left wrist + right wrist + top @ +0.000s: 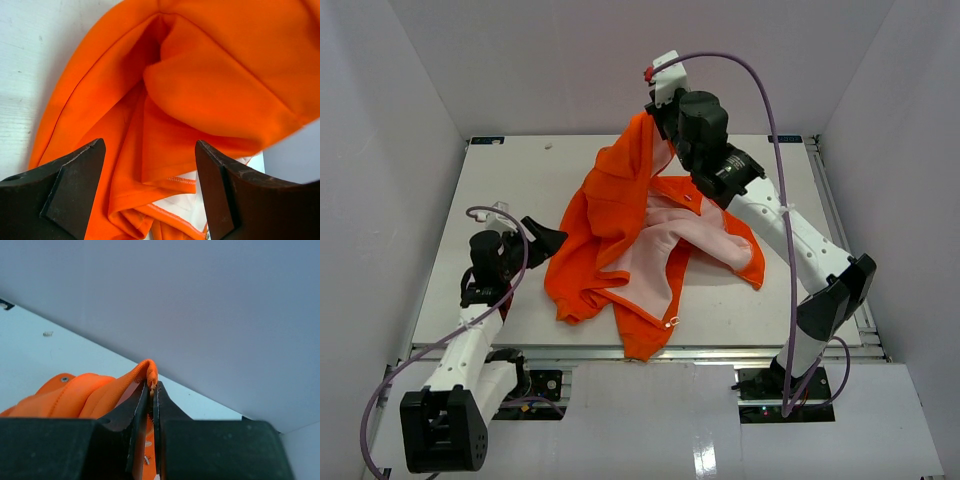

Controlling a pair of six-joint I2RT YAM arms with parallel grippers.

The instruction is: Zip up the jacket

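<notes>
The orange jacket (610,215) lies crumpled in the middle of the table, its pale pink lining (665,240) showing on the right. My right gripper (657,118) is shut on an edge of the jacket and holds that part lifted toward the back wall. In the right wrist view, the right gripper (152,386) pinches a folded orange hem (149,369), with zipper teeth showing between the fingers. My left gripper (548,238) stands open just beside the jacket's left edge. In the left wrist view its fingers (85,170) straddle orange folds (200,75) without touching them.
The white table (500,190) is enclosed by white walls on the left, back and right. My right arm (790,230) reaches over the jacket's right side. Purple cables (772,130) loop above both arms. The jacket's lowest part reaches just over the table's front edge (720,348).
</notes>
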